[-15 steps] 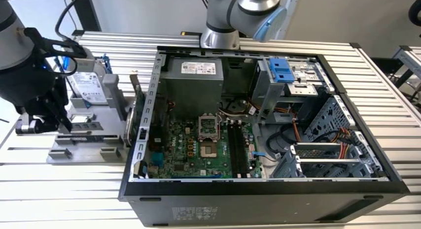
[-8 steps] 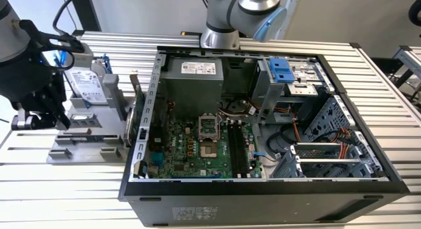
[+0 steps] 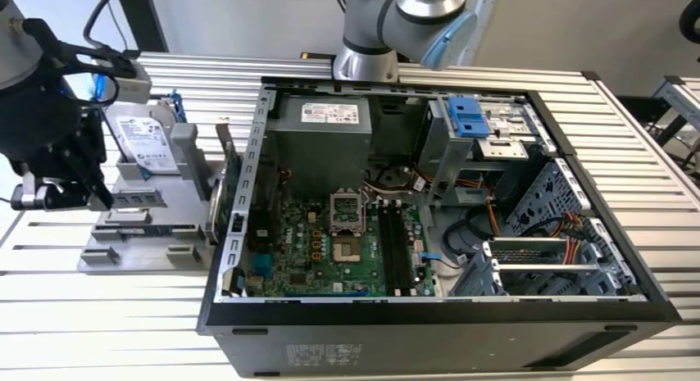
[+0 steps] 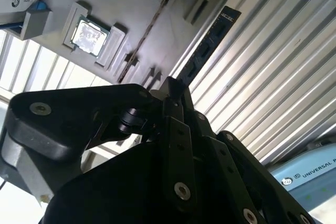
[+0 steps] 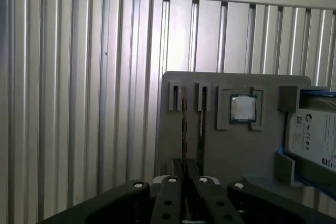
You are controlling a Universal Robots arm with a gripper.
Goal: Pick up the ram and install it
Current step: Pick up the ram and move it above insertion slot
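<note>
- gripper (image 4: pixel 170 90) clamped shut on one end of the ram (image 4: pixel 207 45), seen in the second wrist view with the two fingers pressed against the stick's faces
- the ram is a slim dark stick that juts straight out from the fingertips; its free end shows against the ribbed metal table (image 3: pixel 110 315), just past the edge of the grey fixture plate (image 3: pixel 131 250)
- whether the ram's lower edge touches the fixture plate cannot be told
- in the exterior view the arm (image 3: pixel 44 111) and the gripper hang over the fixture plate, at the exterior view's left of the open computer case (image 3: pixel 438 311) and well apart from its inside
- the silver hard drive (image 3: pixel 143 139) with blue brackets stands in the fixture plate near the gripper
- the small square processor chip (image 5: pixel 243 108) lies flat in its own pocket of the fixture plate, between the narrow slots and the hard drive
- inside the case the green motherboard (image 3: pixel 317 250) lies flat, with the long black memory slots (image 3: pixel 399 242) just beside the processor socket (image 3: pixel 347 225)
</note>
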